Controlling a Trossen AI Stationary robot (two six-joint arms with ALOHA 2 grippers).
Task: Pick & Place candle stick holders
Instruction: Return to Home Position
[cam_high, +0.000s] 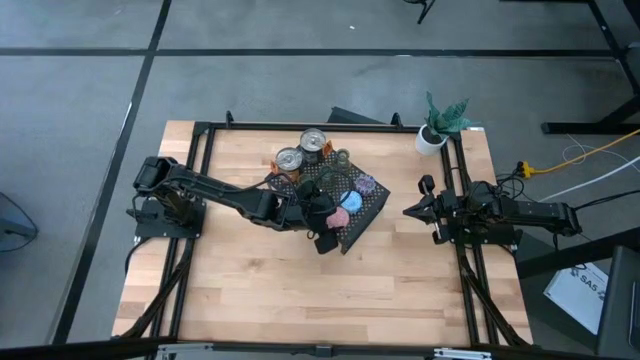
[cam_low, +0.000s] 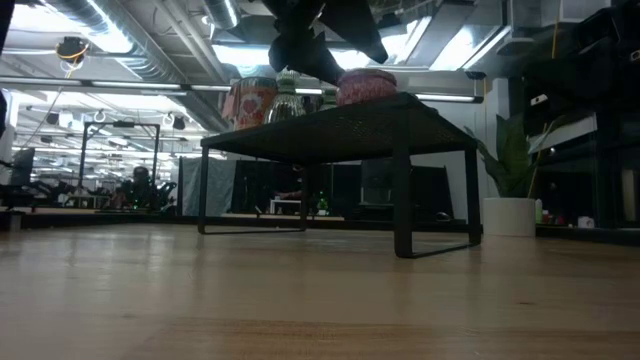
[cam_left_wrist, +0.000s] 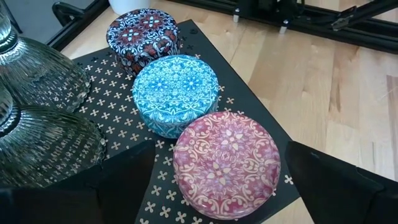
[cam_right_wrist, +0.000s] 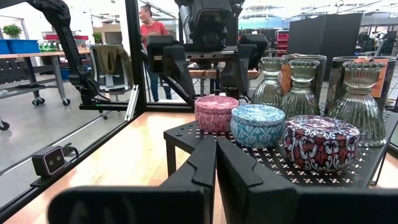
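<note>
Black shelf (cam_high: 372, 208) stands in the middle of the wood table (cam_high: 260, 290). It sits a bit crooked to the table's edges.

Three round tins stand in a row on the shelf. The pink tin (cam_left_wrist: 227, 163) is at the end near the shelf's corner. The blue tin (cam_left_wrist: 175, 92) touches it. The purple tin (cam_left_wrist: 143, 34) comes next, just beside the blue one.

Three glass holders (cam_right_wrist: 303, 90) stand upright behind the tins. Two jars (cam_high: 290, 158) with shiny lids stand at the back of the shelf.

The left gripper (cam_high: 325, 216) reaches in from the left side of the table and hangs over the shelf. Its fingers (cam_left_wrist: 121, 180) are spread wide. One finger is on each side of the pink tin. They do not squeeze it.

The right gripper (cam_right_wrist: 216, 163) waits at the right side of the table, well apart from the shelf. It points at the shelf. Its two fingers are pressed together and hold nothing.

A white pot with a green plant (cam_high: 433, 137) stands at the far right corner of the table.

A person (cam_right_wrist: 149, 25) in a red top stands in the room behind the table.
</note>
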